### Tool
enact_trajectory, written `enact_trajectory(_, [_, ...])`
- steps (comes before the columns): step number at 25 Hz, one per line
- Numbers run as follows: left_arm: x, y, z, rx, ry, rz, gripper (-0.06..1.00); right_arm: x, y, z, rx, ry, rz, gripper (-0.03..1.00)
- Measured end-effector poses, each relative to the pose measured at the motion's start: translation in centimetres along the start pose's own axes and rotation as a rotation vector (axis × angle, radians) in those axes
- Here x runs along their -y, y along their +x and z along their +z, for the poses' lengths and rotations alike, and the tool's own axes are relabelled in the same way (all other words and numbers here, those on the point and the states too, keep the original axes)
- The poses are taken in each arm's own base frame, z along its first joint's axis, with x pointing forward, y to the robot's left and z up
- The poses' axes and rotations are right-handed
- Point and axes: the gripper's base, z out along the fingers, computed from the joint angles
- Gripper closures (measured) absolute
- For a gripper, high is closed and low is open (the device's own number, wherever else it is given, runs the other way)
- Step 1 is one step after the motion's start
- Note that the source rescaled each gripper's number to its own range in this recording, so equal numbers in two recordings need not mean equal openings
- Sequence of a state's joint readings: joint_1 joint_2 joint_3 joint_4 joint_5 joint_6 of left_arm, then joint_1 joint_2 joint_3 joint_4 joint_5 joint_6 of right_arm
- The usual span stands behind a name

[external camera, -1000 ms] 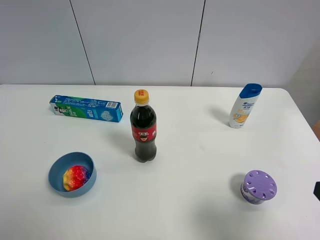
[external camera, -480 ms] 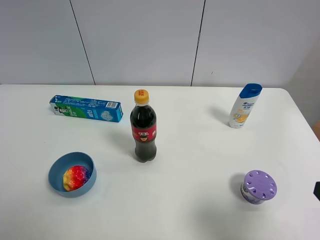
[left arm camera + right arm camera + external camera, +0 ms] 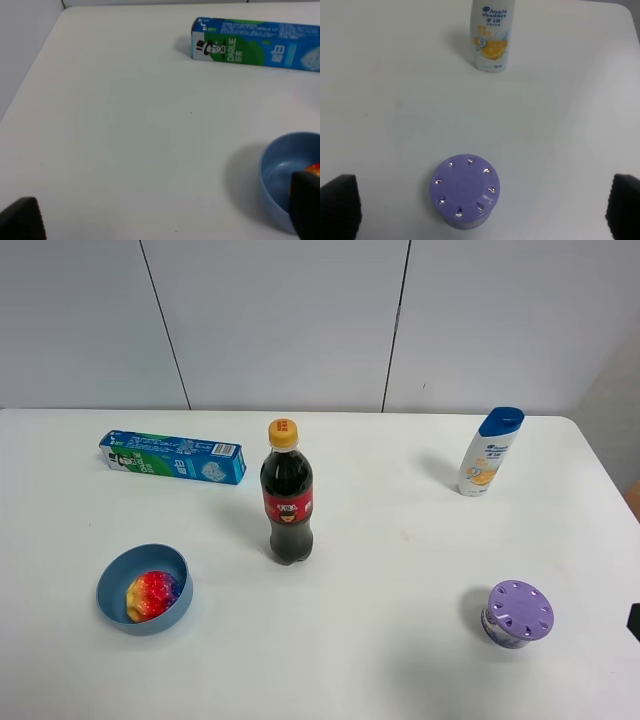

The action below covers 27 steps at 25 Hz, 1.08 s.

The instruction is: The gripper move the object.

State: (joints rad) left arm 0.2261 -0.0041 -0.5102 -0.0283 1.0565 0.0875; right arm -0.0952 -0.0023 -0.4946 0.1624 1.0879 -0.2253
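Nothing on the table moved since earlier frames. Ball sits inside bowl. Left gripper fingers spread wide, empty; right gripper likewise, jar on the table below.

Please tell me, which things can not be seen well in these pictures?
- rainbow ball: the left wrist view shows only a sliver; a dark fingertip and the frame edge hide the rest.
- toothpaste box: cut off by the left wrist frame edge.
- Both grippers: only fingertips enter the wrist views.
- cola bottle label: too small to read.
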Motion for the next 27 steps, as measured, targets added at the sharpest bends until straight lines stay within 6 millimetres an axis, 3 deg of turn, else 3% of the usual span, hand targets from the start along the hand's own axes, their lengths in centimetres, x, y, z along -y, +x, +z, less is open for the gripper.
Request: enact_trajectory(27, [0.00,0.00,0.00,0.000,0.000,0.000,-0.06,0.00,0.00,0.00,0.000,0.000,0.000,-0.03])
